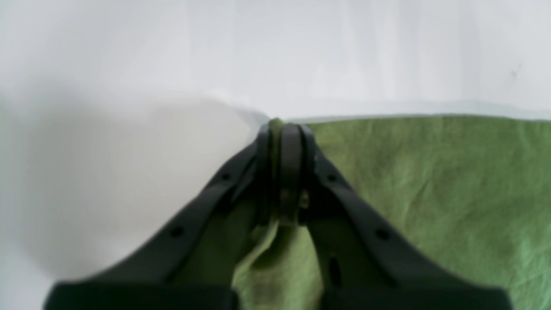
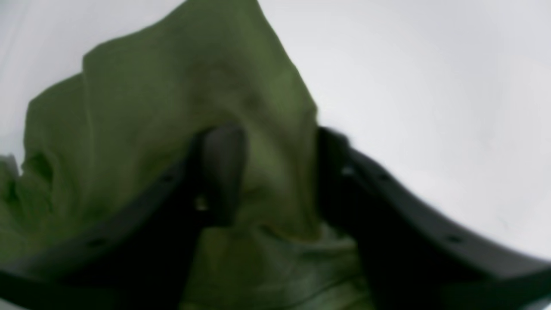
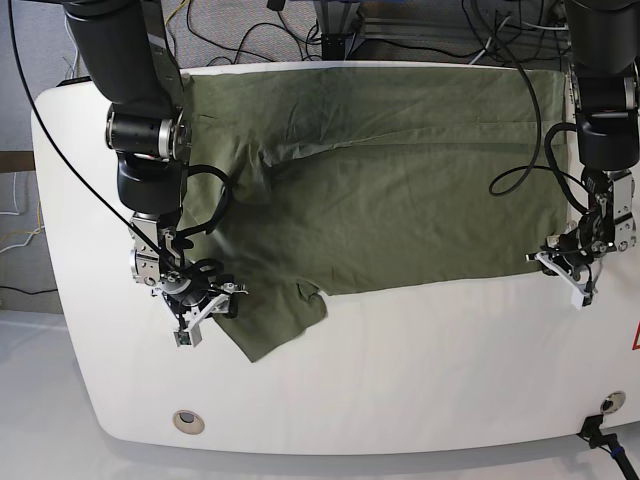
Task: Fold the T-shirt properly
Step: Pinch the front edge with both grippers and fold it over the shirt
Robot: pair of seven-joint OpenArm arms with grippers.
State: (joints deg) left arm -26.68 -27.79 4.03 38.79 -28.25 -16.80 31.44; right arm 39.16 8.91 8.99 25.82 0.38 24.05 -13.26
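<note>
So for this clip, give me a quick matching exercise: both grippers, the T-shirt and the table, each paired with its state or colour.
Things:
1. left gripper
2. right gripper
3. T-shirt
4. table

States:
a. white
b. olive green, spread out flat
c. jaws apart, cloth between them
d. shut on the shirt's corner

Pairs: 1-d, 2-c, 3-b, 4-a

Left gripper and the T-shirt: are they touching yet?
Touching. The left wrist view shows the left gripper shut on the T-shirt at its edge, green cloth pinched between the closed jaws.

Black cylindrical arms, looping black cables, black tool fingers [image 1: 241, 189] with screw holes
</note>
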